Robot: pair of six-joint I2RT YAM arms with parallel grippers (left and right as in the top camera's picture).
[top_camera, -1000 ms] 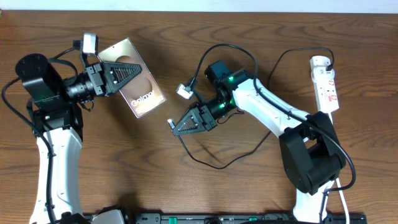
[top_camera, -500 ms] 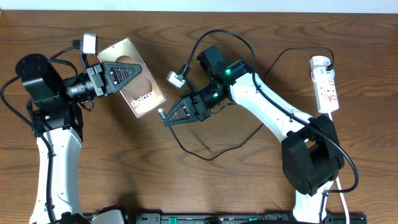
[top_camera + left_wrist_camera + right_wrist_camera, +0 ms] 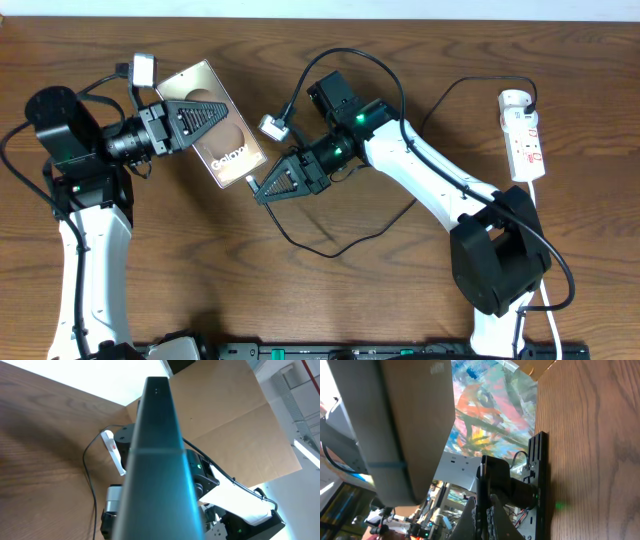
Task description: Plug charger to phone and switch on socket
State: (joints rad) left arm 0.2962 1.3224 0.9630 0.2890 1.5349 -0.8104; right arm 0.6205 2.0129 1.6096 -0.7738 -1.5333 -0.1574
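My left gripper [image 3: 224, 112] is shut on the phone [image 3: 232, 152], a bronze slab with white lettering, and holds it tilted above the table. In the left wrist view the phone [image 3: 159, 465] shows edge-on as a dark slab. My right gripper [image 3: 263, 192] is shut on the charger plug [image 3: 251, 181], whose tip points at the phone's lower edge, very close to it. In the right wrist view the plug [image 3: 482, 482] stands between my fingers [image 3: 471, 515], and the phone [image 3: 395, 425] fills the upper left. The black cable [image 3: 330, 250] loops behind. The white socket [image 3: 524, 135] lies far right.
The charger cable [image 3: 440, 100] runs across the table to the socket's top end. The socket's white cord [image 3: 550, 310] drops along the right arm's base [image 3: 500, 260]. The left arm's base [image 3: 60, 130] stands at the left edge. The socket also shows in the left wrist view [image 3: 113, 453].
My right gripper has moved left and slightly up with the plug, closing in on the phone's lower edge. The left gripper and phone have not moved.
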